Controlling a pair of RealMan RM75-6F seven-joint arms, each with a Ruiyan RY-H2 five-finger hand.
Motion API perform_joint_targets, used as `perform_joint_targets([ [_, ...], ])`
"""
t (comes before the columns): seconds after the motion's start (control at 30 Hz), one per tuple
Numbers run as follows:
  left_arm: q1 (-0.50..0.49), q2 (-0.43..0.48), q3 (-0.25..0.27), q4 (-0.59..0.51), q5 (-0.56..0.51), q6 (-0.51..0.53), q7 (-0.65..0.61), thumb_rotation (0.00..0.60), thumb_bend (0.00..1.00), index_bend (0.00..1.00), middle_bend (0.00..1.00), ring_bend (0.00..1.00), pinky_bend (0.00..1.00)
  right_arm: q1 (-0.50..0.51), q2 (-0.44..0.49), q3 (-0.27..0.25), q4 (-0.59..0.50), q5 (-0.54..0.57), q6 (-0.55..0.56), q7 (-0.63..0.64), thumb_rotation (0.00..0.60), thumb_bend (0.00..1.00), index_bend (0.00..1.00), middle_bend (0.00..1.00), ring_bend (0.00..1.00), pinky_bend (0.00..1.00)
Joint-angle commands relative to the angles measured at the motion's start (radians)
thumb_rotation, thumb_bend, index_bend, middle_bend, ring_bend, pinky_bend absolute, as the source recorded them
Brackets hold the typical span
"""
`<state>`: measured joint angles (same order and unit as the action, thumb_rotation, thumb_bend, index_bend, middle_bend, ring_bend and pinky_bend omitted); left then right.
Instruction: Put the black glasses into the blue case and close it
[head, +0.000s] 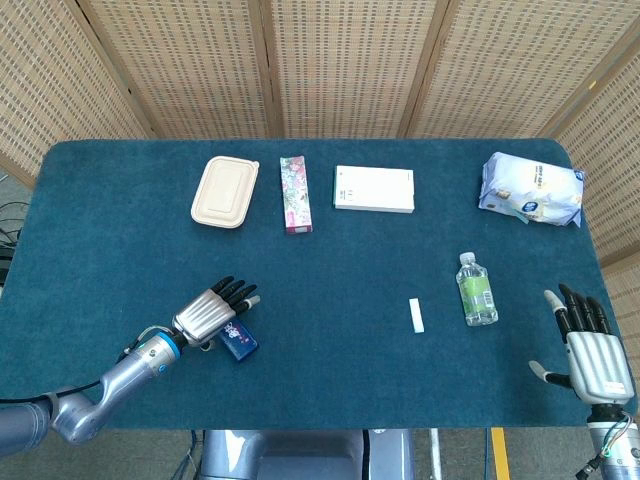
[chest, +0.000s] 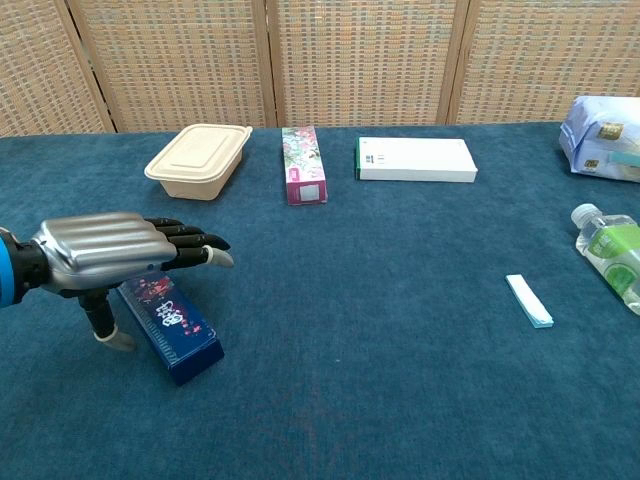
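Left arm: reaches in from the lower left corner, low over the surface.
Left hand (head: 213, 309): palm down, black fingers (chest: 185, 240) stretched forward and apart, thumb pointing down, holding nothing.
Right hand (head: 590, 355): at the lower right edge, fingers spread, thumb out, holding nothing.
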<state>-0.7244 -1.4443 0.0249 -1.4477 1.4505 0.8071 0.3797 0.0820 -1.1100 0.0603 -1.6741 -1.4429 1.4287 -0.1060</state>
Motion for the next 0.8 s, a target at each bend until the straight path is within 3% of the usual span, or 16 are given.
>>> perform_joint_targets([
  [0.03, -0.004, -0.010, 0.001, 0.007, -0.008, -0.007, 0.008, 0.600, 0.03, 0.15, 0.02, 0.02, 0.11, 0.000, 0.000, 0.000, 0.000, 0.000, -0.001, 0.000, 0.600, 0.00, 0.06, 0.00, 0.00, 0.00],
  [0.1, -0.003, -0.015, 0.001, 0.008, -0.016, -0.008, 0.009, 0.600, 0.04, 0.23, 0.08, 0.08, 0.16, 0.000, 0.001, 0.000, -0.001, 0.001, -0.002, 0.002, 0.600, 0.00, 0.06, 0.00, 0.00, 0.00],
  [0.27, -0.002, -0.019, -0.005, 0.001, -0.045, -0.010, 0.023, 0.600, 0.09, 0.47, 0.38, 0.29, 0.29, 0.000, 0.002, -0.001, -0.001, 0.001, -0.002, 0.003, 0.600, 0.00, 0.06, 0.00, 0.00, 0.00],
  [0.33, -0.001, -0.021, -0.005, 0.001, -0.050, -0.007, 0.030, 0.600, 0.12, 0.55, 0.45, 0.36, 0.31, 0.000, 0.002, 0.000, -0.002, 0.001, -0.002, 0.002, 0.600, 0.00, 0.06, 0.00, 0.00, 0.00],
  [0.5, 0.003, -0.024, -0.006, -0.002, -0.062, 0.004, 0.046, 0.600, 0.15, 0.62, 0.56, 0.44, 0.33, 0.000, 0.001, 0.000, -0.002, 0.002, -0.002, 0.000, 0.600, 0.00, 0.06, 0.00, 0.00, 0.00],
  [0.63, 0.006, -0.022, -0.007, -0.004, -0.061, 0.019, 0.047, 0.600, 0.15, 0.62, 0.54, 0.44, 0.33, 0.000, 0.001, 0.000, -0.002, 0.002, -0.001, 0.000, 0.600, 0.00, 0.06, 0.00, 0.00, 0.00],
  [0.7, 0.008, -0.019, -0.007, -0.003, -0.055, 0.029, 0.049, 0.600, 0.12, 0.57, 0.41, 0.36, 0.33, 0.000, 0.001, 0.000, -0.002, 0.002, -0.001, 0.000, 0.600, 0.00, 0.06, 0.00, 0.00, 0.00],
  [0.77, 0.009, -0.015, -0.005, 0.001, -0.047, 0.037, 0.047, 0.600, 0.06, 0.41, 0.15, 0.14, 0.28, 0.000, 0.001, -0.001, -0.002, 0.001, -0.001, 0.000, 0.600, 0.00, 0.06, 0.00, 0.00, 0.00],
  [0.8, 0.010, -0.014, -0.004, 0.001, -0.045, 0.038, 0.043, 0.600, 0.03, 0.35, 0.08, 0.08, 0.24, 0.000, 0.001, 0.000, -0.002, 0.001, -0.001, 0.000, 0.600, 0.00, 0.06, 0.00, 0.00, 0.00],
])
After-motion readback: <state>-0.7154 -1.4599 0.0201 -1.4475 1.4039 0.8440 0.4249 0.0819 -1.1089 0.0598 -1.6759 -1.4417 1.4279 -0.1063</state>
